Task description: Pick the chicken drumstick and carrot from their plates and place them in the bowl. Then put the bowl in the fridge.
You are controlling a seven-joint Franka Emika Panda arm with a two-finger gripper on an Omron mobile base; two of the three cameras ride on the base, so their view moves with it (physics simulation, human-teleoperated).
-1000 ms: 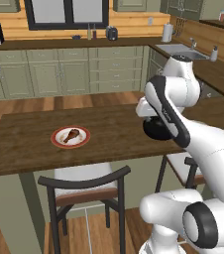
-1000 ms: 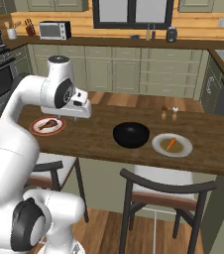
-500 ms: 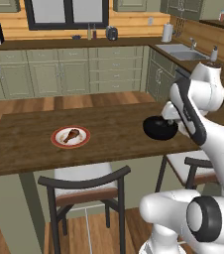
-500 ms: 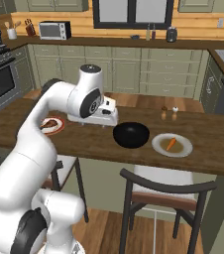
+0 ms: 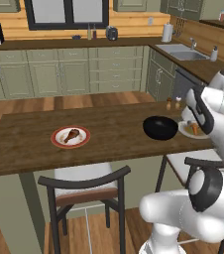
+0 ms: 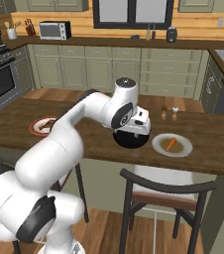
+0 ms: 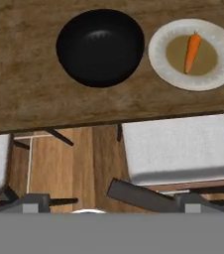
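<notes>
Since a moment ago my arm has swung from above the red-rimmed plate [image 5: 71, 137] across the tabletop [image 5: 29, 144], and my pincer [image 6: 140, 130] now hangs over the near side of the black bowl [image 7: 100, 47]. How far my pincer stands open I cannot tell, as the arm hides its fingers in both base views, and I see nothing held in it. No writing or label can be read anywhere. Far off to my pincer's left, the chicken drumstick [image 5: 72, 135] lies alone on the red-rimmed plate, well apart from me. Directly under and just ahead of my pincer sits the bowl, its dark inside holding nothing. Just to the right of my pincer, close beside the bowl but not touching it, lies the pale plate [image 7: 158, 55] with the carrot [image 7: 192, 51] resting on its tan middle, tip pointing toward me. Behind that plate stand two small shakers [image 6: 169, 114]. Below my pincer, beyond the tabletop's edge, a cushioned chair [image 7: 178, 149] stands on the wooden floor.
</notes>
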